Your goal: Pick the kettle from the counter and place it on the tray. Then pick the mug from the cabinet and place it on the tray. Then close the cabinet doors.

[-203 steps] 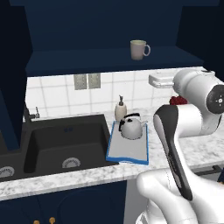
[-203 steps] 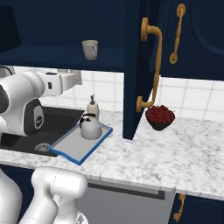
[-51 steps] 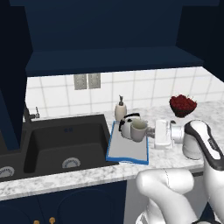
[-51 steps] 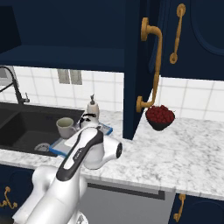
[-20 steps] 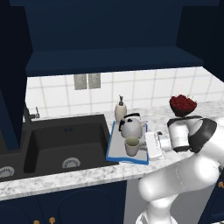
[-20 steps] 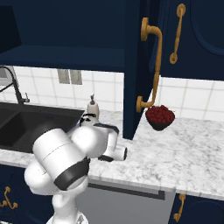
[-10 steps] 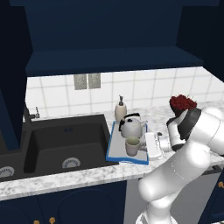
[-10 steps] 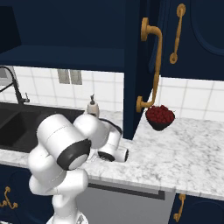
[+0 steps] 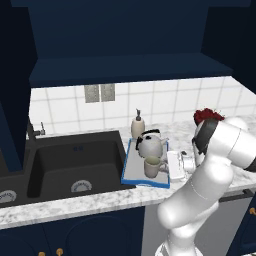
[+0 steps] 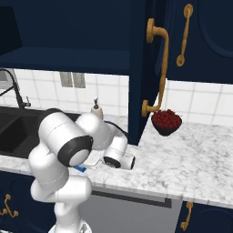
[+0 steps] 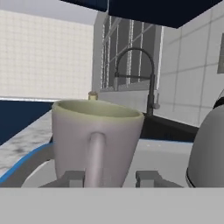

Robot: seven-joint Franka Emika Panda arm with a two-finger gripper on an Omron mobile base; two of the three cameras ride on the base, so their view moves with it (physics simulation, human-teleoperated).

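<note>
The beige mug [image 9: 152,167] stands upright on the blue-rimmed tray [image 9: 131,176], just in front of the silver kettle [image 9: 149,145]. My gripper [image 9: 166,168] sits low at the mug's right side. In the hand view the mug [image 11: 94,135] is very close. Its loop handle stands between my two fingertips [image 11: 72,178], with a gap only on the right side, so the gripper [image 11: 109,178] is open. The kettle [image 11: 210,148] bulges in at the right, and the tray [image 11: 26,161] shows its blue rim. Above, the cabinet [image 9: 125,72] stands open with a bare navy shelf. Its door [image 10: 142,68] swings out towards me.
A black sink [image 9: 75,165] lies left of the tray, with a faucet [image 11: 146,83] behind it. A beige soap dispenser [image 9: 137,127] stands behind the kettle. A dark bowl of red fruit [image 10: 166,122] sits on the counter [image 10: 191,159] to the right.
The jaws have parted and let go of the mug's handle. The mug stays standing on the tray in front of the kettle.
</note>
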